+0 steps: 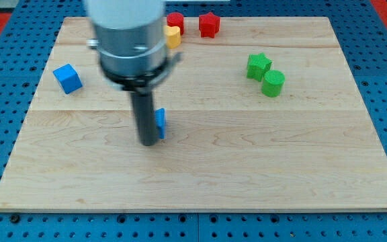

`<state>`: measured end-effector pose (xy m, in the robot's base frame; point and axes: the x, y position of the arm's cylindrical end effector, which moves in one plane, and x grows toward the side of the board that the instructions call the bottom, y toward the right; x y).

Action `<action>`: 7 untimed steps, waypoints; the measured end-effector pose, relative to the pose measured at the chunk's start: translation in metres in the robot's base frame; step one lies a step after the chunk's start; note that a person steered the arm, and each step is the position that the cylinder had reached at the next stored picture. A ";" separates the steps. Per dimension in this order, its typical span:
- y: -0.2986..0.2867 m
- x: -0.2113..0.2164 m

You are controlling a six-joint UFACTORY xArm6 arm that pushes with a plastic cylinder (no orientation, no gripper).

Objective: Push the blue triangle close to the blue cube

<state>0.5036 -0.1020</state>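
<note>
Nearest the view's bottom stands my tip, the lower end of the straight dark rod, set down on the wooden board a little left of the board's middle. No jaws exist on this arm, so nothing is clasped or held; the rod only presses sideways against things.

Well to the view's left of my tip and higher up lies the blue cube, near the board's left edge, apart from everything else.

Just beside my tip on its right, touching or nearly touching the rod, sits the blue triangle; most of it is hidden behind the rod, so only a narrow blue slice shows and its shape can hardly be made out.

Above my tip, toward the view's top, a yellow block peeks out from behind the arm's grey housing, with a red block touching it from above; both are partly covered. Slightly right of them stands a red star.

Far to the right of my tip, a green star and a green cylinder sit touching one another.
</note>
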 end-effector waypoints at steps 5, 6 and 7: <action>0.033 0.014; 0.083 0.005; 0.051 -0.019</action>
<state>0.4849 -0.0510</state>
